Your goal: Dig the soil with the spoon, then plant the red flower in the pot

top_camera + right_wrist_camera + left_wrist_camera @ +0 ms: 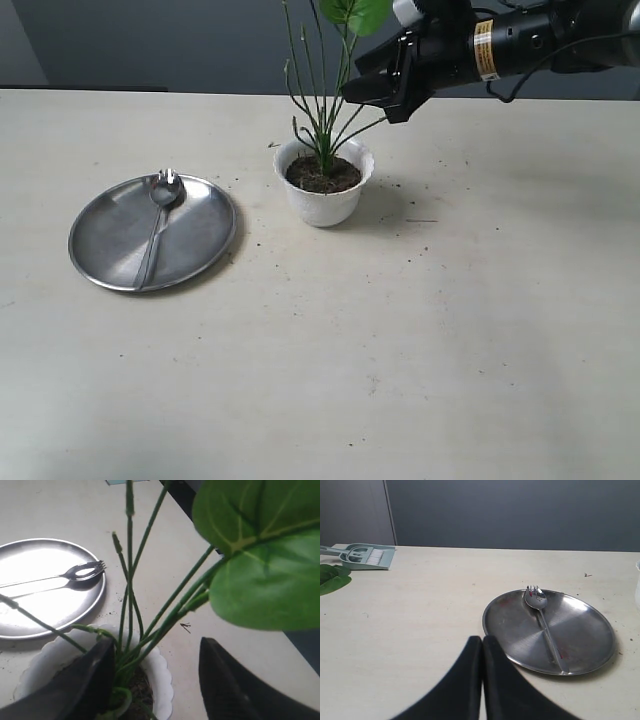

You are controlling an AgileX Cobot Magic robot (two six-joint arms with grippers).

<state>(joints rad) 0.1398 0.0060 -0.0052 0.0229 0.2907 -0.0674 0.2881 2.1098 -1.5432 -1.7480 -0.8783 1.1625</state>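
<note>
Step in hand: planting, at its close. The flower (322,110) stands upright in the pot (322,205), its green stems rooted in the soil (322,178) at the centre. The broad leaf (358,12) sits at the top edge of the exterior view. The red petals are out of frame.

My right gripper (157,645) hovers above the pot rim with its fingers parted. The stems rise between them, and I see no clamp on any stem. Whether one finger brushes the bundle I cannot tell.

My left gripper (482,639) is closed on nothing, held back from the plate, out of the exterior view.

The spoon (160,215) lies in the plate, well apart from the pot. A few soil crumbs lie around the pot's base.

Assessment: digging appears finished, and the task is near complete.

Next move: lift my right gripper straight up and back. The fingers should be kept wide so they catch neither stems nor leaf and do not tip the pot.
</note>
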